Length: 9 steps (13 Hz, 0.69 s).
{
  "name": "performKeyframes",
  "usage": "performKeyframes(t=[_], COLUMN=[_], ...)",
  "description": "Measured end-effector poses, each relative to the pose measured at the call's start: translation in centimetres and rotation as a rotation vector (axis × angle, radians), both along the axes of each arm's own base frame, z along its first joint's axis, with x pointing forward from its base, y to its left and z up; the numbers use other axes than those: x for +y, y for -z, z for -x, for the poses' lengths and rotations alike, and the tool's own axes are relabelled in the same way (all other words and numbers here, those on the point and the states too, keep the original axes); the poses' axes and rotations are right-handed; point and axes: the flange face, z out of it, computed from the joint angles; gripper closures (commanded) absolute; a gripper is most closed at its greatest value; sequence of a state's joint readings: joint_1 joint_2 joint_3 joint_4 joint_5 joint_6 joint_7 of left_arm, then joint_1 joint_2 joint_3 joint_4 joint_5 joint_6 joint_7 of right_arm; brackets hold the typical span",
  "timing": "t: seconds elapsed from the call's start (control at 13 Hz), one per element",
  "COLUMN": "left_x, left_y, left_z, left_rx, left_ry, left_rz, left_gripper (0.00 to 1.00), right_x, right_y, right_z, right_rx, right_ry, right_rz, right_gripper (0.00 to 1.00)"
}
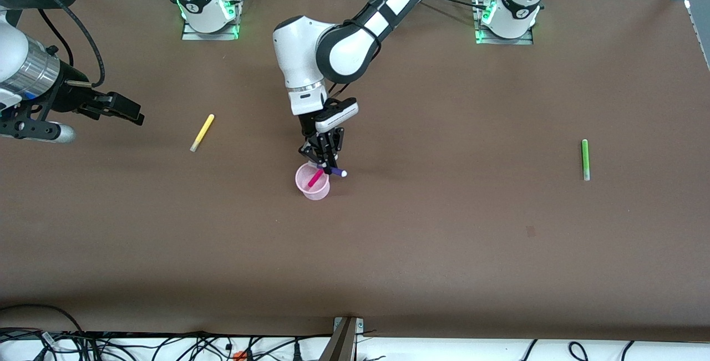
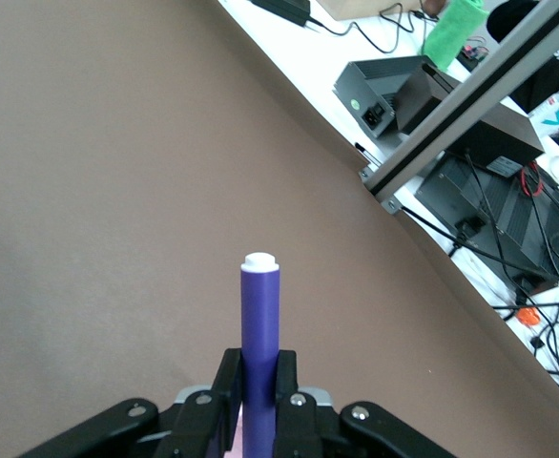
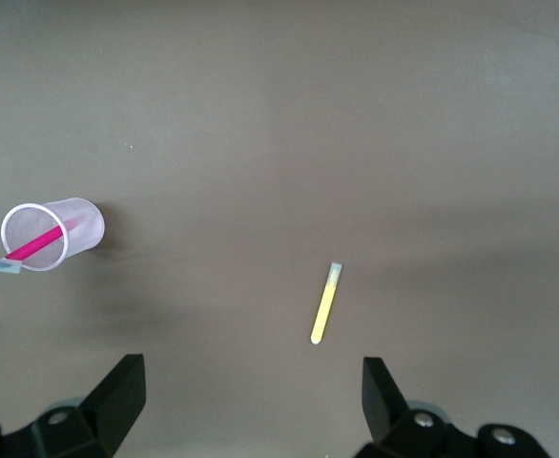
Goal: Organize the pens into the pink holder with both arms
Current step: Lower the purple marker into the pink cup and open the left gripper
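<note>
The pink holder (image 1: 312, 182) stands upright mid-table with the magenta-pink pen (image 1: 315, 178) leaning inside it; both also show in the right wrist view, holder (image 3: 79, 221) and pen (image 3: 36, 243). My left gripper (image 1: 326, 168) is shut on the purple pen (image 1: 337, 171), held roughly level just over the holder's rim; the left wrist view shows the pen (image 2: 259, 324) clamped between the fingers. The yellow pen (image 1: 202, 132) lies toward the right arm's end, also in the right wrist view (image 3: 324, 302). The green pen (image 1: 584, 159) lies toward the left arm's end. My right gripper (image 1: 119, 108) is open and empty above the table.
The brown table (image 1: 444, 239) has its edge with cables (image 1: 166, 347) nearest the front camera. The left wrist view shows a metal frame rail (image 2: 470, 95) and power boxes (image 2: 384, 91) off the table.
</note>
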<state>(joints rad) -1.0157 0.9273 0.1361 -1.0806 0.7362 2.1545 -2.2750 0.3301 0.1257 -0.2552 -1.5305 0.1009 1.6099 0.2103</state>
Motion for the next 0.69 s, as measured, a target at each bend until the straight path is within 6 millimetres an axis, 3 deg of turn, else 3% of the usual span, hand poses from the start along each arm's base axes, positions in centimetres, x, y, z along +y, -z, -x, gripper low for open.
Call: performKeyframes(t=[0.69], left_x=[0.0], left_y=[3.0], left_z=[-0.9], left_rx=[-0.026], left_ry=[0.059], left_rz=[0.005], left_gripper=[1.00], right_x=[0.0], right_y=[0.0], right_z=[0.0], right_rx=[-0.001], right_ry=[-0.012], right_rz=[0.000], right_gripper=[0.00])
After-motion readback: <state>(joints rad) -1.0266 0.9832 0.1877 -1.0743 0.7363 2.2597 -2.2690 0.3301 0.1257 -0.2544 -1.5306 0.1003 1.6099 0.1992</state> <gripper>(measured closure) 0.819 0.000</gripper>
